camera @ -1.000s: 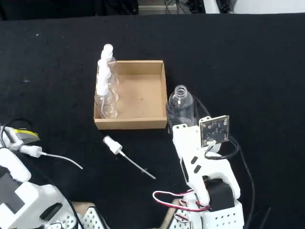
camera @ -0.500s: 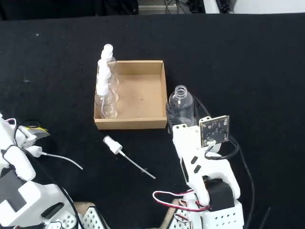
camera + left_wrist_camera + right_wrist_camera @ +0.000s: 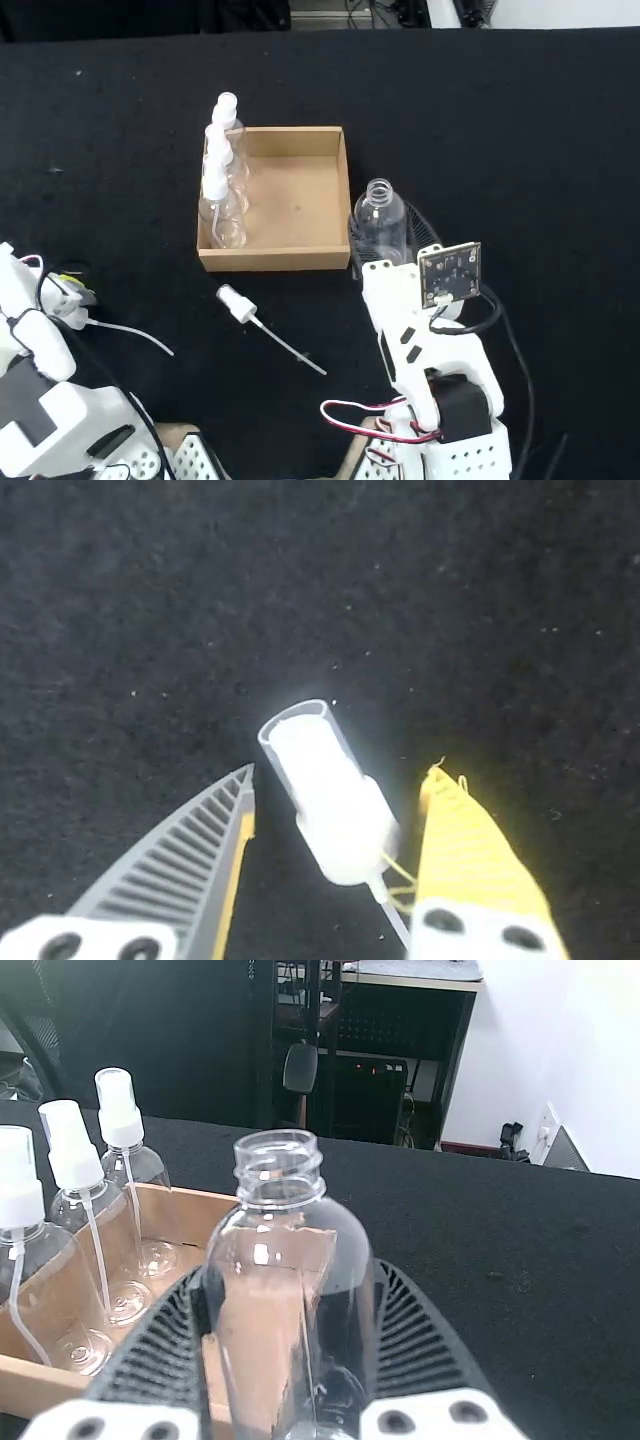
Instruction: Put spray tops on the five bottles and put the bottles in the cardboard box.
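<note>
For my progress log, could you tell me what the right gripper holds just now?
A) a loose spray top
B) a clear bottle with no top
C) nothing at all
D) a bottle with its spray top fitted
B: the right gripper is shut on a clear bottle with a bare, open neck, standing just outside the cardboard box.

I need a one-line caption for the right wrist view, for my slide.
Right pincer grips an uncapped bottle beside the cardboard box holding three capped bottles.
</note>
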Controlling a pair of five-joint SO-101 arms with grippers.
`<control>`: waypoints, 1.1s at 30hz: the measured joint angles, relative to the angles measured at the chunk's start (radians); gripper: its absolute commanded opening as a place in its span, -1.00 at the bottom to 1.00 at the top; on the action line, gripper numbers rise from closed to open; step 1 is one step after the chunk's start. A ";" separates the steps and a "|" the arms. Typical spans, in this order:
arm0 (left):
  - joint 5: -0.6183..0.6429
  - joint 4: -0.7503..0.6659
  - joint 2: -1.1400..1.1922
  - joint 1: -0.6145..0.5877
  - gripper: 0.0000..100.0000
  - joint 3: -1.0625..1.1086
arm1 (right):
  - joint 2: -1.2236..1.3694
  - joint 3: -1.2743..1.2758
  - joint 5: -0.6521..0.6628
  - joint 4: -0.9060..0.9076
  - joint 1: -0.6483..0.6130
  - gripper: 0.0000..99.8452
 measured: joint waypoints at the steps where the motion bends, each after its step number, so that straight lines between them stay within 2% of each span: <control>1: 0.000 0.000 0.000 0.000 -0.58 0.000 | 0.000 0.000 0.000 0.000 0.000 -0.98; 6: 0.000 0.000 0.000 0.006 -0.59 0.000 | 0.000 0.000 0.000 0.000 0.000 -0.97; 12: 0.000 -0.002 -0.002 0.008 -0.87 -0.002 | 0.000 0.000 0.000 0.000 0.000 -0.97; 26: -0.003 0.012 -0.002 0.009 -0.88 -0.026 | 0.000 0.000 0.000 0.000 0.000 -0.98; 29: -0.089 0.115 0.005 0.003 -0.88 -0.087 | 0.000 0.000 0.000 0.000 0.000 -0.98; 33: -0.284 0.224 0.006 0.003 -0.88 -0.195 | 0.000 0.000 0.000 0.000 0.000 -0.98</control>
